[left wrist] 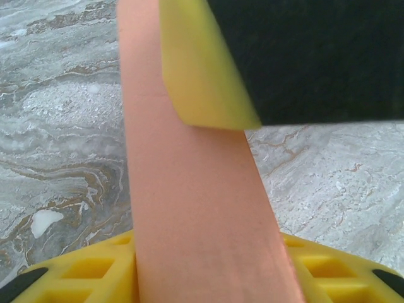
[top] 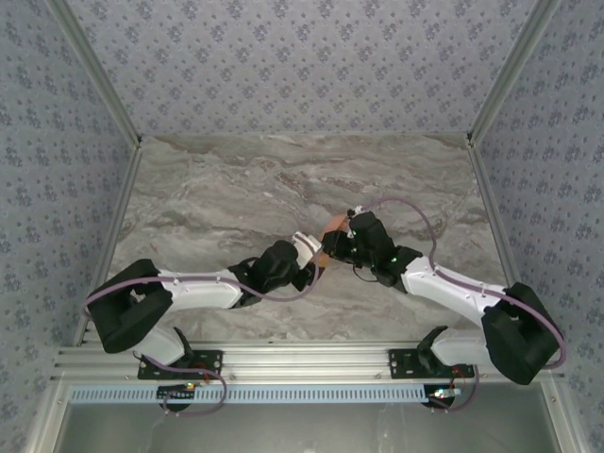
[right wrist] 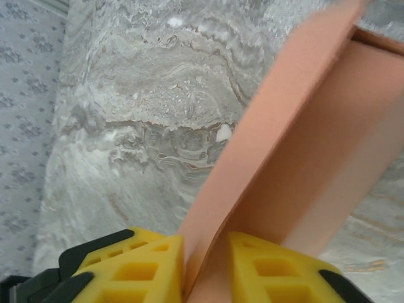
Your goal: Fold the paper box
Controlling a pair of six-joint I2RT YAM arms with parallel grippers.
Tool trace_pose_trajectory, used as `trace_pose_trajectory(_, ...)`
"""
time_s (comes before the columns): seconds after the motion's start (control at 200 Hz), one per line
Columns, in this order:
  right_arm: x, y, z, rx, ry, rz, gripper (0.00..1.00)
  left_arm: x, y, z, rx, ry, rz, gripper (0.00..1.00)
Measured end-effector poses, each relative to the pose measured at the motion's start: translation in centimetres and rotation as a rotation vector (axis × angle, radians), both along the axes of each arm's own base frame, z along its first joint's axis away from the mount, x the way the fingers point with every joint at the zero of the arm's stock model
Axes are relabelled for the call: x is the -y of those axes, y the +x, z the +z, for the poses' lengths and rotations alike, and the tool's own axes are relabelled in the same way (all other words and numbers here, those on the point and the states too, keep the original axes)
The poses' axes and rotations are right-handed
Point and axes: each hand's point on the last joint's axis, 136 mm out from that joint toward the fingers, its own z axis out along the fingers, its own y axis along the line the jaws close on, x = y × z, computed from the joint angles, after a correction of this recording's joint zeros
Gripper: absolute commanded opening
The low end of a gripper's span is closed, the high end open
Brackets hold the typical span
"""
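I count one paper box (top: pixel 332 225), of salmon-orange thin cardboard, matte and smooth. It sits between my two sets of jaws, just right of centre in the top view, over the single grey-veined marble table (top: pixel 217 198). My right jaws are opening around it: its creased panels (right wrist: pixel 297 145) run down between two yellow gridded fingers (right wrist: pixel 271 265). In my left wrist view, a flat strip (left wrist: pixel 202 214) fills the gap between the left fingers (left wrist: pixel 95 268). Whether they are gripping or merely flanking it, I cannot tell.
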Motion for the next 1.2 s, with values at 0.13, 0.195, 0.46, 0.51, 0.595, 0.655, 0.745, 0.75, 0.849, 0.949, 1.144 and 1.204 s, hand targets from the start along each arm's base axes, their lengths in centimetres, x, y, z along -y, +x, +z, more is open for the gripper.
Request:
trace_pose_trajectory(0.13, 0.6, -0.2, 2.0, 0.062, -0.046, 0.032, 0.43, -0.8, 0.1, 0.1, 0.005, 0.002, -0.019, 0.42)
trace_pose_trajectory(0.195, 1.0, -0.1, 3.6, 0.112, -0.076, 0.055, 0.46, -1.4, 0.3, 0.2, 0.004, 0.002, -0.026, 0.4)
trace_pose_trajectory(0.46, 3.0, 0.9, 9.4, 0.328, -0.261, 0.18, 0.56, -3.0, 0.5, 0.3, -0.031, 0.026, -0.117, 0.34)
trace_pose_trajectory(0.51, 3.7, 1.2, 9.5, 0.354, -0.3, 0.202, 0.56, -3.3, 0.6, 0.4, -0.042, 0.024, -0.137, 0.33)
trace_pose_trajectory(0.595, 5.0, 1.7, 9.0, 0.374, -0.355, 0.238, 0.56, -4.0, 1.2, 0.7, -0.06, 0.02, -0.163, 0.32)
trace_pose_trajectory(0.655, 5.8, 2.0, 8.9, 0.392, -0.386, 0.264, 0.56, -4.5, 1.5, 1.0, -0.065, 0.022, -0.178, 0.32)
trace_pose_trajectory(0.745, 6.1, 1.9, 8.8, 0.44, -0.436, 0.335, 0.56, -5.0, 1.7, 1.7, -0.052, 0.026, -0.219, 0.32)
trace_pose_trajectory(0.75, 6.0, 1.8, 8.8, 0.444, -0.439, 0.341, 0.56, -5.0, 1.7, 1.8, -0.05, 0.025, -0.223, 0.32)
trace_pose_trajectory(0.849, 5.6, 1.1, 8.5, 0.494, -0.492, 0.441, 0.56, -5.3, 1.3, 2.7, -0.013, 0.021, -0.292, 0.32)
trace_pose_trajectory(0.949, 5.7, 0.5, 7.7, 0.513, -0.549, 0.521, 0.56, -5.6, 1.0, 3.3, 0.02, 0.019, -0.352, 0.32)
trace_pose_trajectory(1.144, 5.6, 0.3, 6.3, 0.514, -0.626, 0.658, 0.55, -6.2, 0.3, 3.3, 0.038, 0.048, -0.447, 0.32)
trace_pose_trajectory(1.204, 5.6, 0.3, 5.9, 0.511, -0.638, 0.694, 0.55, -6.2, 0.1, 3.3, 0.042, 0.054, -0.473, 0.32)
